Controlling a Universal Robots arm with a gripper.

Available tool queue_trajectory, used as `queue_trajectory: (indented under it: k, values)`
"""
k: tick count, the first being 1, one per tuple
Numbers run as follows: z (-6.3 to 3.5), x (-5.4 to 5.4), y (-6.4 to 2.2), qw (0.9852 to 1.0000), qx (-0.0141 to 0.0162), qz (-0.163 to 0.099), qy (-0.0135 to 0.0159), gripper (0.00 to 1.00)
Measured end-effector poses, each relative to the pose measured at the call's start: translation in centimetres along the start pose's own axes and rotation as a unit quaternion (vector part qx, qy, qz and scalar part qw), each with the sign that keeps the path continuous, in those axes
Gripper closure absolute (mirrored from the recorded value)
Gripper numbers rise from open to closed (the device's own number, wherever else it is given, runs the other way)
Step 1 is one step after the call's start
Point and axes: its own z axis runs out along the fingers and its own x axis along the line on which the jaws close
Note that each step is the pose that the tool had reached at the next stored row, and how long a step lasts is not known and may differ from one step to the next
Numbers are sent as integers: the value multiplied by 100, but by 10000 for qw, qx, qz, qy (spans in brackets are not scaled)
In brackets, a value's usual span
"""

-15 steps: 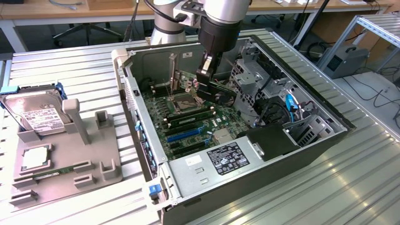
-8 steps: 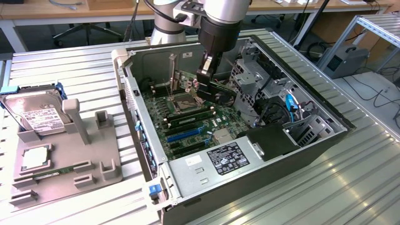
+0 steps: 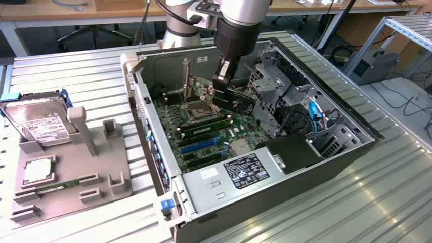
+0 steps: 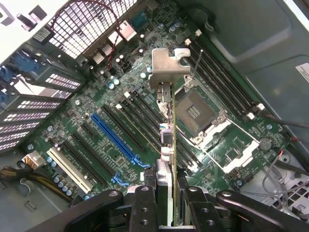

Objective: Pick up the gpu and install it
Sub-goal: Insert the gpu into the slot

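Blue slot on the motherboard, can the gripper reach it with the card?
Probably yes: the case is open, the gripper, shut on the gpu, hangs above the board, and nothing covers the blue slot.

The arm (image 3: 181, 17) enters from the upper middle of the exterior view, and its silver wrist (image 3: 246, 9) points down. Below the wrist hangs the black end effector (image 3: 221, 83), nearly upright, a little above the centre of the frame, with its two fingers directed downward. In the wrist view the end effector (image 4: 169, 205) has two dark fingers (image 4: 144, 205) standing close together, and they clamp the thin edge of the gpu (image 4: 167, 133) between them.
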Motion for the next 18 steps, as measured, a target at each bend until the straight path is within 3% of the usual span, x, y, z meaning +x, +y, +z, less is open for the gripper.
queue_trajectory:
  k: [18]
  values:
    - [2, 0, 0, 9996, -8, -279, 4, 73]
